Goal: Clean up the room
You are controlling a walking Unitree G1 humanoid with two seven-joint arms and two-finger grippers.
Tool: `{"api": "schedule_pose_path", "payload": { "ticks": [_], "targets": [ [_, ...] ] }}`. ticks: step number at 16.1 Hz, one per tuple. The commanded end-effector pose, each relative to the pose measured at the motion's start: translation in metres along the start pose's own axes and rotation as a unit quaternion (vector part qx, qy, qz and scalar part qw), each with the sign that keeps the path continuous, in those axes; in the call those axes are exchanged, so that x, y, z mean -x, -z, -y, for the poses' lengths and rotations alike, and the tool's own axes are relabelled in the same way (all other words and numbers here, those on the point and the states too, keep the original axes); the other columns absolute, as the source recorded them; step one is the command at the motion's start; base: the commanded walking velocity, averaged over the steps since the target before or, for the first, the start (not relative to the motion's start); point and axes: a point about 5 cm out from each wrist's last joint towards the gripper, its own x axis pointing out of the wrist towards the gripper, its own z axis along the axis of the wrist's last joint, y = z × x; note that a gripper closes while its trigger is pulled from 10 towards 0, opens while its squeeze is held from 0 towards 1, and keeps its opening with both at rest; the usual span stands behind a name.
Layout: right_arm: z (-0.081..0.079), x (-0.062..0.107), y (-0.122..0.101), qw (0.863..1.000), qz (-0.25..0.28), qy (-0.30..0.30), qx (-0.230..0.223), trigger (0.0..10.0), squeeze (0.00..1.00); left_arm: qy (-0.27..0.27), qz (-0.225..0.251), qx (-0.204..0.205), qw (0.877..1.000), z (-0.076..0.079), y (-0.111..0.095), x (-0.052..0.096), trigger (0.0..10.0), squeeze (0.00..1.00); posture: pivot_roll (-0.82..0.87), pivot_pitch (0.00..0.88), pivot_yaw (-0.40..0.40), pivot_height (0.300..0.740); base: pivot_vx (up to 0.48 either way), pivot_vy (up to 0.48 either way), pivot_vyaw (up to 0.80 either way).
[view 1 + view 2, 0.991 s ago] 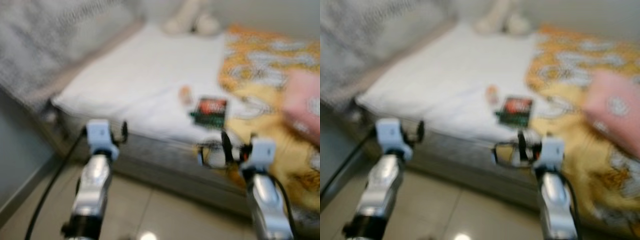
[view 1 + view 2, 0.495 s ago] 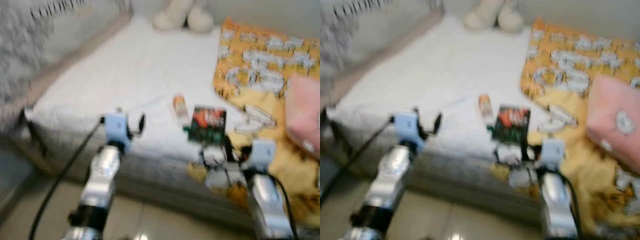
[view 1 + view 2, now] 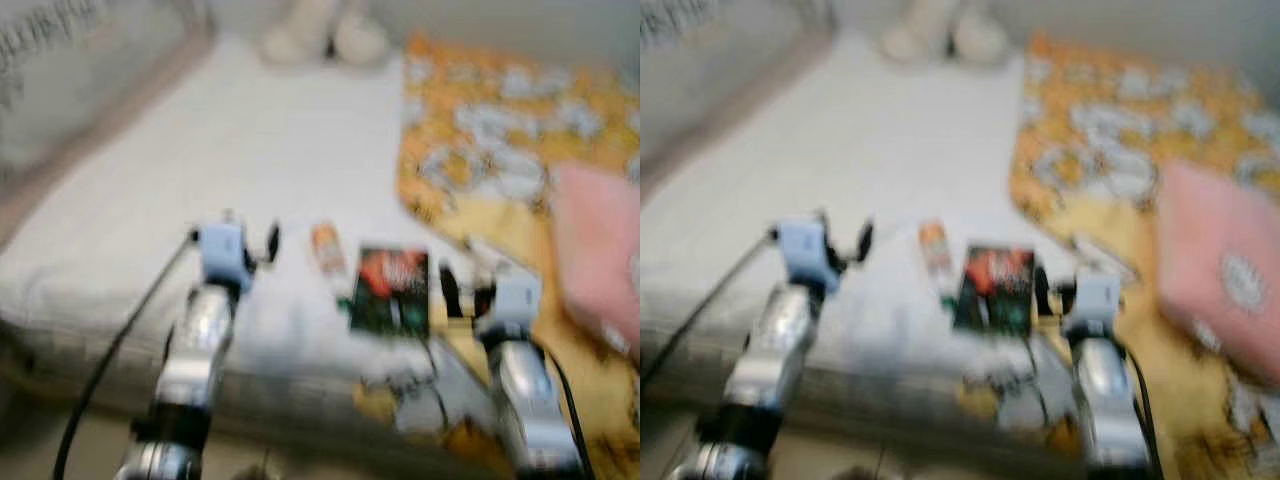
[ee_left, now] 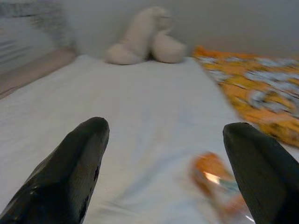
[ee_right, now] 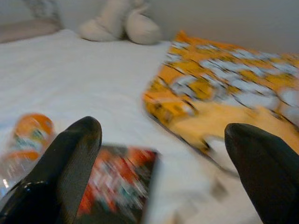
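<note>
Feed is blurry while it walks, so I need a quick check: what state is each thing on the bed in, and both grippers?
Left gripper: open, empty, over the white sheet.
Right gripper: open, empty, near the dark packet.
Dark packet: lying flat.
Orange bottle: lying on its side.
Orange blanket: spread, rumpled.
Pink pillow: lying on the blanket.
Plush toy: at the bed's far end.

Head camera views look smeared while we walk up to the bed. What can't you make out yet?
- Dark packet: its print is a red and green smear in both eye views; in the right wrist view the right hand covers its corner.
- Orange bottle: label unreadable from blur; cut by the edge in the right wrist view.
- Cream plush toy: soft focus, kind unclear.
- Pink cushion: pattern blurred, cut by the right edge.
</note>
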Motion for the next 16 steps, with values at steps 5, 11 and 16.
{"api": "schedule_pose_path", "payload": {
  "ticks": [5, 11, 16],
  "targets": [
    [-0.017, -0.007, 0.0, 0.999, -0.004, -0.034, -0.011, 10.0, 0.0, -0.01, -0.01, -0.04, 0.999, -0.01, 0.003, 0.002, 10.0, 0.0, 0.05, 0.0, 0.001, 0.74, 0.0, 0.479, 0.0],
    [-0.012, -0.061, -0.009, 0.998, -0.05, -0.022, -0.006, 10.0, 0.0, 0.109, -0.012, -0.077, 0.991, -0.011, -0.023, -0.006, 10.0, 0.0, 0.16, 0.0, 0.01, 0.74, 0.0, 0.0, 0.0],
    [-0.012, -0.054, -0.028, 0.999, 0.029, 0.006, 0.012, 10.0, 0.0, 0.077, -0.005, -0.062, 0.995, -0.01, -0.02, 0.019, 10.0, 0.0, 0.15, 0.0, -0.01, 0.74, 0.0, 0.0, 0.0]
  ]
}}
